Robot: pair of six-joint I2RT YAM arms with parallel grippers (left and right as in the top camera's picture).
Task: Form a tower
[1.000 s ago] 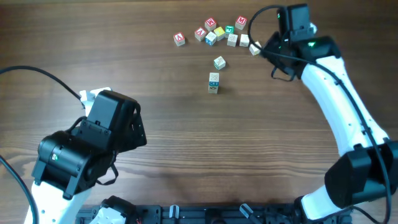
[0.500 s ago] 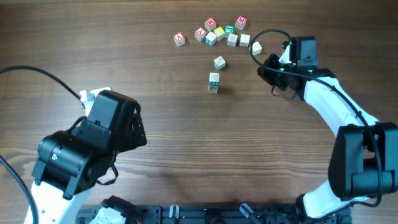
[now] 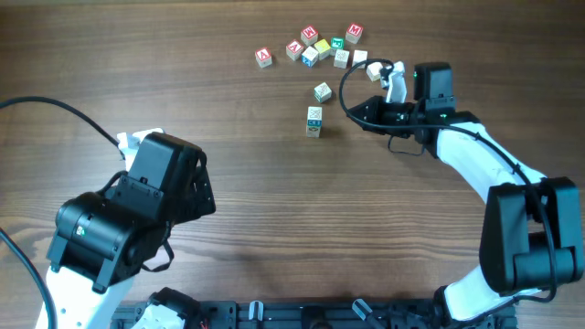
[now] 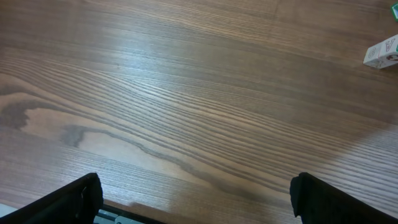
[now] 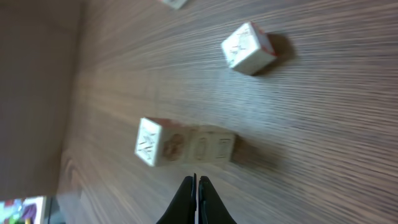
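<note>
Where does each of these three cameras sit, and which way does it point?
Overhead: fixed above the table, looking down at a slant; the left arm, right arm, tower and loose letter cubes show.
Left wrist: on the left arm, aimed at bare wood; the open left fingers frame the bottom corners.
Right wrist: on the right arm, rolled sideways, facing the tower; the shut right fingers show below.
Shared: overhead and right wrist both see the tower and a loose cube beside it.

A brown wood-grain table [image 3: 274,228] (soft glare patches) fills every view.
</note>
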